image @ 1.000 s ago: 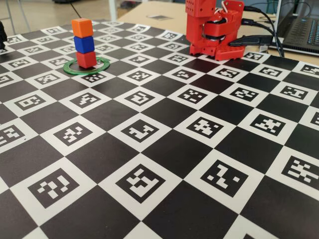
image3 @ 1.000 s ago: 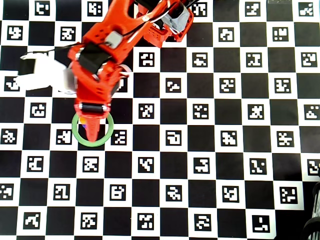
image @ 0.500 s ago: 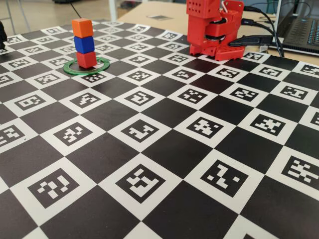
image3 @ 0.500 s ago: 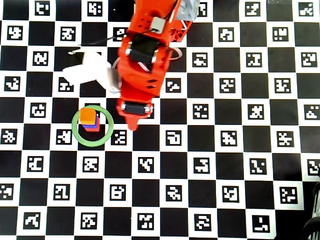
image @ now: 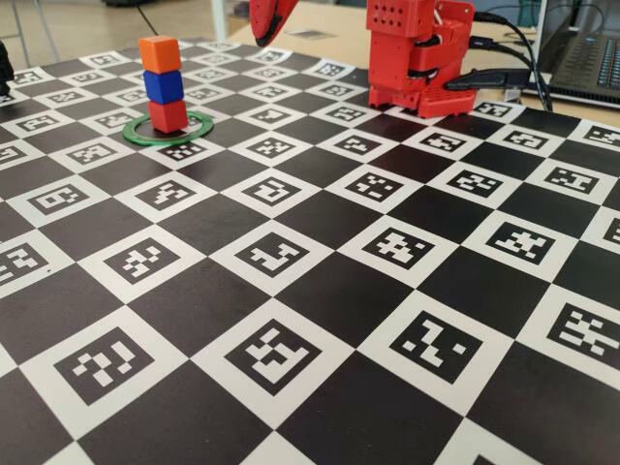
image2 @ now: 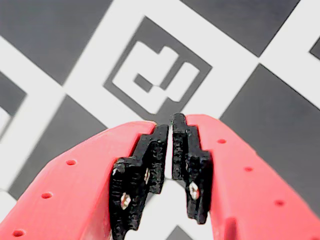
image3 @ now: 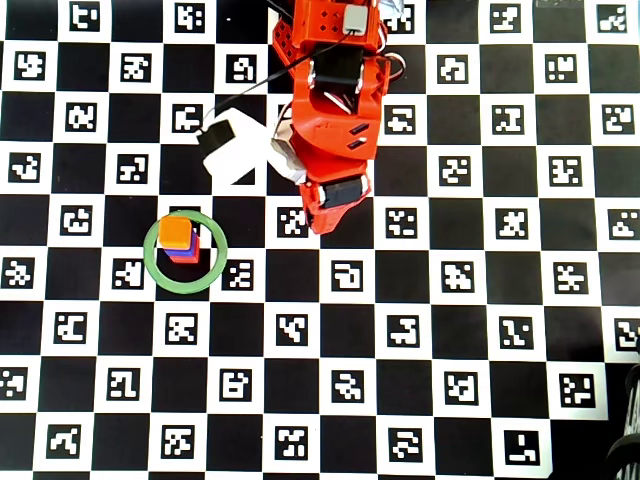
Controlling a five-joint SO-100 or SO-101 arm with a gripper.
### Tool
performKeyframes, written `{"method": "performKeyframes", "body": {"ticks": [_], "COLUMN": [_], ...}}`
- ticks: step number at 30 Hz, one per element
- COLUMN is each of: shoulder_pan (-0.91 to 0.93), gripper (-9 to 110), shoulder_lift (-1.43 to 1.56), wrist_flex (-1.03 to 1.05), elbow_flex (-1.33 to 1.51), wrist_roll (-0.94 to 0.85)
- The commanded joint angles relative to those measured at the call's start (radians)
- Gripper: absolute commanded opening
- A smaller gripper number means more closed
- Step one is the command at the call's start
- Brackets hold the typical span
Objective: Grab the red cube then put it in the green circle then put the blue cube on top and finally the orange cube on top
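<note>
Stacked upright inside the green circle: red cube lowest, blue cube on it, orange cube on top. Well to the left of the claw in the overhead view, untouched. Claw raised over the checkered marker board, tips together, empty. Laptop and cables beyond the arm's base. No readable writing.

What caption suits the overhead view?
Orange cube tops the stack inside the green circle; closed gripper is clear of it.
</note>
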Motion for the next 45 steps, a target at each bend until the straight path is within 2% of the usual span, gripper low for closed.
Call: {"method": "performKeyframes", "body": {"ticks": [1,9,21,35,45], "shoulder_pan": [-0.023,-0.066,-0.064,-0.052,-0.048], "gripper": [-6,-5,-6,-6,-6], "shoulder_lift": [0.097,0.242,0.538,0.693,0.841], "wrist_flex": [0.0,0.097,0.152,0.156,0.235], "elbow_flex": [0.035,0.204,0.495,0.678,0.755], "wrist_roll": [-0.112,-0.273,-0.35,-0.373,-0.591]}}
